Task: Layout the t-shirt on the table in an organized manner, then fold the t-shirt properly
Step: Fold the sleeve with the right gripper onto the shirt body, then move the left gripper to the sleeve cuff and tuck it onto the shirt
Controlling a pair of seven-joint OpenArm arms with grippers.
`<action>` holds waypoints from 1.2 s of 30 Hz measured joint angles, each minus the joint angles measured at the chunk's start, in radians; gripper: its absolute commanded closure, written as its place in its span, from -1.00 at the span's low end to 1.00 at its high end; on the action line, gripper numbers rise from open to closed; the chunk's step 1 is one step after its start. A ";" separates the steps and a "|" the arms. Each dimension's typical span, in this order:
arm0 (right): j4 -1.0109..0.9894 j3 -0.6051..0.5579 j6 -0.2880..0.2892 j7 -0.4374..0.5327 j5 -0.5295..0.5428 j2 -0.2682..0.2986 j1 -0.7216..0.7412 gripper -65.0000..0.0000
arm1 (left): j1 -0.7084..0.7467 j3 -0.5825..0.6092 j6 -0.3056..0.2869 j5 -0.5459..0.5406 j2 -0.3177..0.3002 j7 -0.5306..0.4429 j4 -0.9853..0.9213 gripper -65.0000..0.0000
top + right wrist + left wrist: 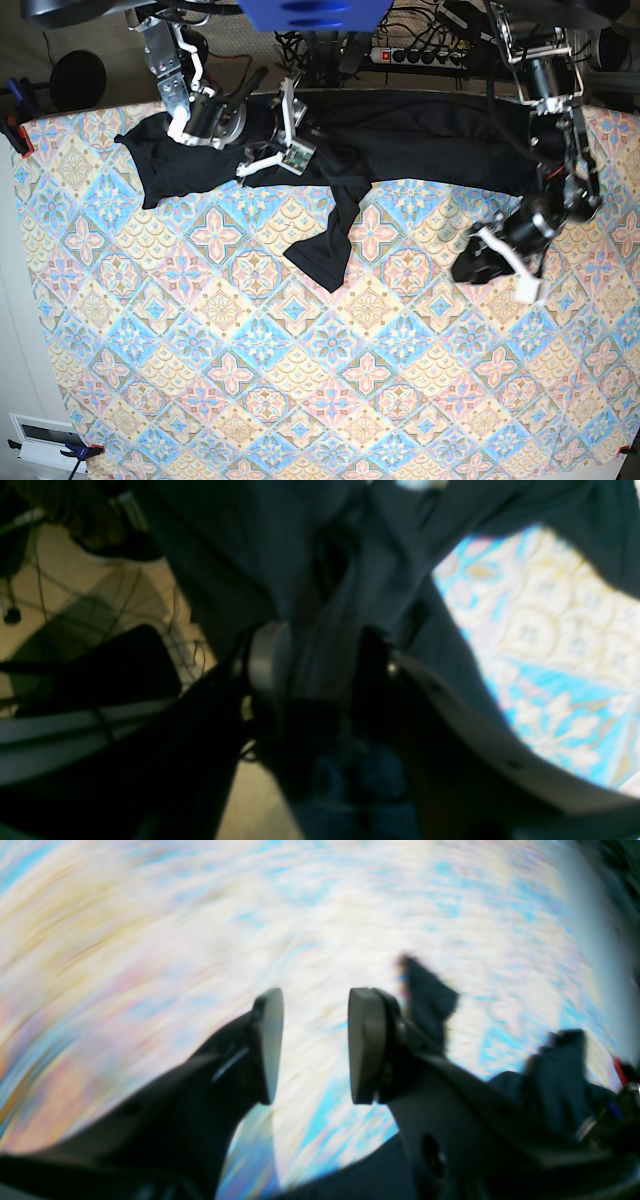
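The left gripper (500, 262) is hovering part open and empty over the tabletop (300, 400). Farther, the thin, limp t-shirt (400, 150) is lying stretched along the far edge; its hems seem best for grasping. The right gripper (320, 675) is straddling cloth; its grip is unclear.

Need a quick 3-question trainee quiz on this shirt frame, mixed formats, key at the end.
1. True or false: the t-shirt lies bunched along the far edge of the table, with one part trailing toward the middle.
2. Which gripper has shirt fabric between its fingers? A) left gripper B) right gripper C) both
3. Fill in: the left gripper hovers with its jaws ____ and nothing between them.

Key:
1. True. The shirt is stretched in a band at the far edge, not laid flat.
2. B. The right wrist view shows black cloth running between the fingers; the jaws look parted.
3. open
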 measured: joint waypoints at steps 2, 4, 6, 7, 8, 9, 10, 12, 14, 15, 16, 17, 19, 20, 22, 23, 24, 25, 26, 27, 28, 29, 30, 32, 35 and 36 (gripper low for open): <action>0.000 0.047 -0.002 -0.003 -0.008 0.001 -0.002 0.26 | -0.066 0.092 0.030 0.065 0.021 0.004 -0.042 0.34; 0.000 0.087 -0.001 -0.009 -0.007 0.003 -0.004 0.27 | -0.108 0.159 0.035 0.115 0.060 0.003 -0.082 0.34; 0.000 0.125 -0.002 -0.004 -0.006 0.000 -0.003 0.27 | -0.148 0.238 0.036 0.155 0.087 0.006 -0.137 0.34; 0.000 0.137 -0.001 -0.004 -0.006 0.000 -0.004 0.27 | -0.166 0.274 0.037 0.174 0.102 0.010 -0.164 0.34; 0.000 0.152 -0.001 -0.005 -0.007 0.000 -0.004 0.27 | -0.185 0.312 0.037 0.185 0.113 0.009 -0.192 0.34; 0.000 0.166 -0.001 -0.005 -0.006 0.000 -0.004 0.27 | -0.203 0.355 0.037 0.193 0.121 0.008 -0.216 0.33; 0.000 0.179 -0.001 -0.008 -0.007 0.000 -0.001 0.27 | -0.220 0.393 0.036 0.197 0.130 0.002 -0.242 0.33; 0.000 0.190 -0.001 -0.007 -0.006 0.000 0.003 0.27 | -0.248 0.445 0.037 0.213 0.154 -0.004 -0.303 0.33; 0.000 0.192 -0.001 -0.008 -0.007 0.000 0.002 0.27 | -0.268 0.462 0.037 0.225 0.188 -0.004 -0.360 0.33; 0.000 0.192 -0.001 -0.007 -0.006 0.000 0.002 0.27 | -0.272 0.463 0.036 0.224 0.204 -0.005 -0.382 0.33; 0.000 0.192 -0.001 -0.003 -0.005 0.000 0.002 0.27 | -0.276 0.463 0.037 0.230 0.217 -0.005 -0.401 0.33; 0.000 0.192 -0.001 -0.004 -0.003 0.000 0.002 0.27 | -0.282 0.463 0.037 0.249 0.228 -0.005 -0.421 0.33; 0.000 0.193 -0.001 -0.005 -0.004 0.000 0.002 0.27 | -0.292 0.464 0.038 0.299 0.254 -0.005 -0.457 0.33; 0.000 0.193 -0.001 -0.005 -0.004 0.000 0.002 0.27 | -0.295 0.464 0.038 0.324 0.268 -0.005 -0.467 0.33; 0.000 0.193 -0.001 -0.005 -0.003 0.000 0.002 0.27 | -0.294 0.464 0.038 0.383 0.293 -0.004 -0.470 0.33; 0.000 0.193 -0.001 -0.005 -0.004 0.000 0.002 0.27 | -0.294 0.463 0.037 0.409 0.307 -0.004 -0.473 0.33; 0.000 0.193 -0.001 -0.005 -0.004 0.000 0.002 0.27 | -0.294 0.463 0.038 0.436 0.322 -0.006 -0.473 0.34; 0.000 0.193 -0.001 -0.005 -0.004 0.000 0.002 0.27 | -0.294 0.463 0.037 0.457 0.335 -0.009 -0.473 0.35; 0.000 0.193 -0.001 -0.005 -0.004 0.000 0.002 0.27 | -0.294 0.463 0.037 0.480 0.344 -0.010 -0.473 0.36; 0.000 0.193 -0.001 -0.005 -0.004 0.000 0.002 0.27 | -0.294 0.464 0.037 0.496 0.354 -0.009 -0.473 0.39; 0.000 0.193 -0.001 -0.005 -0.003 0.000 0.002 0.27 | -0.294 0.465 0.037 0.500 0.358 -0.006 -0.473 0.48; 0.000 0.193 -0.001 -0.005 -0.003 0.000 0.002 0.27 | -0.294 0.465 0.037 0.500 0.359 -0.004 -0.473 0.61; 0.000 0.199 -0.001 -0.005 -0.003 0.000 0.002 0.27 | -0.294 0.465 0.037 0.499 0.359 -0.004 -0.474 0.76; 0.000 0.226 -0.001 -0.005 -0.003 0.000 0.002 0.27 | -0.294 0.458 0.037 0.492 0.355 -0.005 -0.474 1.00; 0.000 0.253 -0.001 -0.005 -0.003 0.000 0.005 0.27 | -0.285 0.442 0.037 0.489 0.332 -0.001 -0.438 0.98; 0.000 0.261 -0.001 -0.005 -0.003 -0.001 0.005 0.27 | -0.269 0.417 0.037 0.480 0.317 -0.001 -0.387 1.00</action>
